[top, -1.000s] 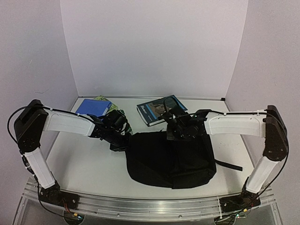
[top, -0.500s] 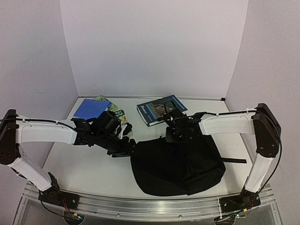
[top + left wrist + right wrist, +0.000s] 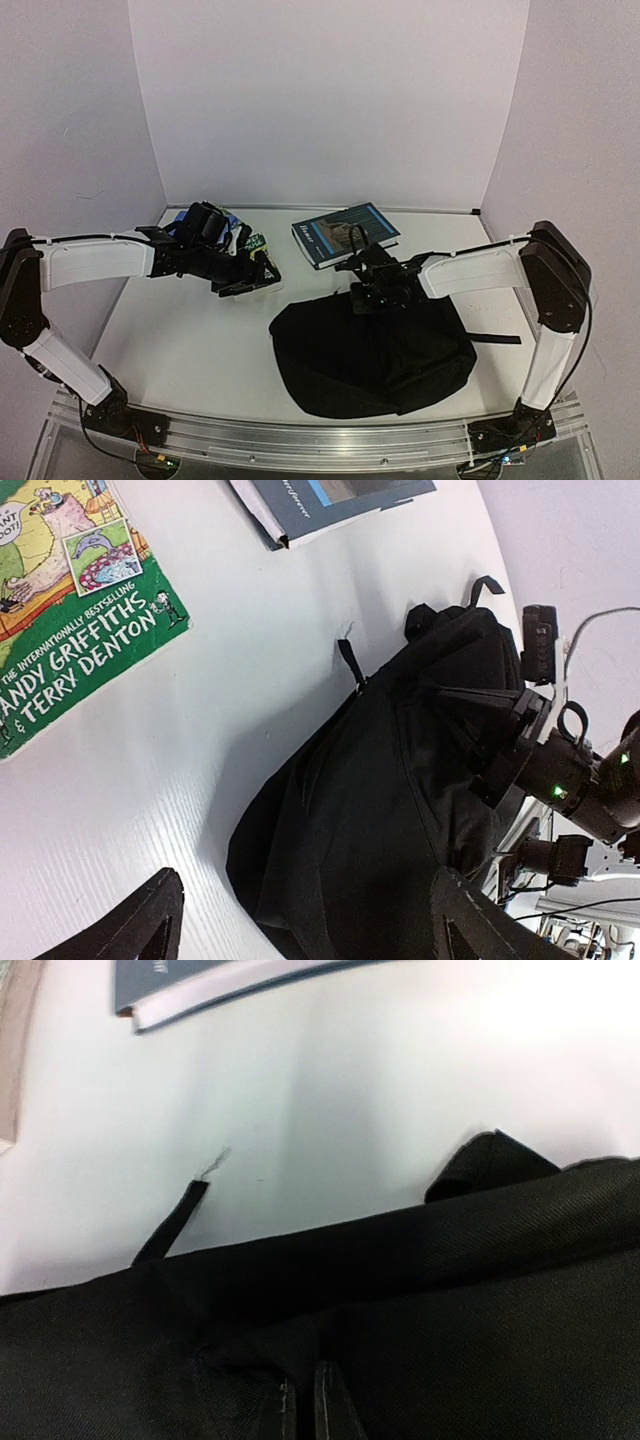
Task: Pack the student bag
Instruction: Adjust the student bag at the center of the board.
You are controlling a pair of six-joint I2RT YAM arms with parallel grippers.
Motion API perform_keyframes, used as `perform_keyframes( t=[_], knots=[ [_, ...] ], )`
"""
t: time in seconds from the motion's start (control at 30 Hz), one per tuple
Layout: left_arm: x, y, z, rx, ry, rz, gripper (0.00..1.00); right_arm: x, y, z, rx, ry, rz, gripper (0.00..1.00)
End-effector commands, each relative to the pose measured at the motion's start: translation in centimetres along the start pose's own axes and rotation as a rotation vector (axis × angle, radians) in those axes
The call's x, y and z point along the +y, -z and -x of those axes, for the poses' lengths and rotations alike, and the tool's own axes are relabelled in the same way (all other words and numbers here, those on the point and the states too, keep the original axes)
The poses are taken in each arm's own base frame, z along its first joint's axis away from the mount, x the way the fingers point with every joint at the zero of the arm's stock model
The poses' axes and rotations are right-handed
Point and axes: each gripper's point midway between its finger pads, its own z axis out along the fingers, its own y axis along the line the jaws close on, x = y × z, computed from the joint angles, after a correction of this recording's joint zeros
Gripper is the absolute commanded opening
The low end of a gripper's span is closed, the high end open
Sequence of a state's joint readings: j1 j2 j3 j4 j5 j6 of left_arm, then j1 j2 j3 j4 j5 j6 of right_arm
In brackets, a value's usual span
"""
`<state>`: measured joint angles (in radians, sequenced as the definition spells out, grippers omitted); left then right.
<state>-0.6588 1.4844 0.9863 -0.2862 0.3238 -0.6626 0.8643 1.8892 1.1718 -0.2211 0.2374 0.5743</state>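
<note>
L end effector [image 3: 243, 287] now open, off student bag [image 3: 372, 352], over green book [image 3: 90, 630]; R end effector [image 3: 366, 298] now clamps bag's top fabric.

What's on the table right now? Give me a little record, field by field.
Bag: black backpack, lying centre-right
Books: green picture book at back left; dark blue book behind the backpack
Left claw: open, empty, near the green picture book
Right claw: shut, pinching the backpack's top edge
</note>
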Motion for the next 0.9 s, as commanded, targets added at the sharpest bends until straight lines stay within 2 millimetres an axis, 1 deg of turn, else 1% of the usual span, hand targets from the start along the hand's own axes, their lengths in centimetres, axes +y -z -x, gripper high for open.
perform_keyframes(
  t=[0.0, 0.03, 0.1, 0.17, 0.23, 0.37, 0.5, 0.63, 0.77, 0.87],
  knots=[
    [-1.6, 2.7, 2.6, -0.093, -0.012, -0.065, 0.88, 5.3, 8.3, 6.5, -0.295, 0.04, 0.381, 0.0],
    [-1.7, 3.0, 2.6, -0.096, -0.007, -0.076, 0.89, 5.6, 10.4, 7.4, -0.354, 0.049, 0.439, 0.0],
    [-2.3, 3.4, 2.6, -0.09, -0.005, -0.106, 0.91, 5.6, 13.6, 8.5, -0.456, 0.07, 0.512, 0.0],
    [-2.7, 3.6, 2.5, -0.079, -0.001, -0.129, 0.92, 5.6, 15.6, 9.1, -0.512, 0.094, 0.549, 0.0],
    [-3.1, 3.6, 2.3, -0.068, 0.004, -0.153, 0.92, 5.8, 16.6, 9.4, -0.538, 0.124, 0.57, 0.0],
    [-4.0, 2.9, 1.9, -0.03, 0.005, -0.212, 0.93, 6.5, 17.3, 9.2, -0.542, 0.152, 0.619, 0.0],
    [-4.7, 2.1, 2.1, -0.016, -0.011, -0.263, 0.93, 7.3, 17.5, 8.7, -0.533, 0.151, 0.679, 0.0],
    [-5.8, 1.6, 2.6, -0.037, -0.054, -0.343, 0.94, 7.6, 17.5, 8.4, -0.526, 0.132, 0.709, 0.0],
    [-7.1, 0.9, 3.5, -0.039, -0.074, -0.405, 0.93, 7.7, 17.3, 8.2, -0.518, 0.124, 0.716, 0.0],
    [-7.8, 0.3, 3.9, -0.027, -0.077, -0.439, 0.9, 7.5, 17.3, 8.1, -0.518, 0.12, 0.712, 0.0]
  ],
)
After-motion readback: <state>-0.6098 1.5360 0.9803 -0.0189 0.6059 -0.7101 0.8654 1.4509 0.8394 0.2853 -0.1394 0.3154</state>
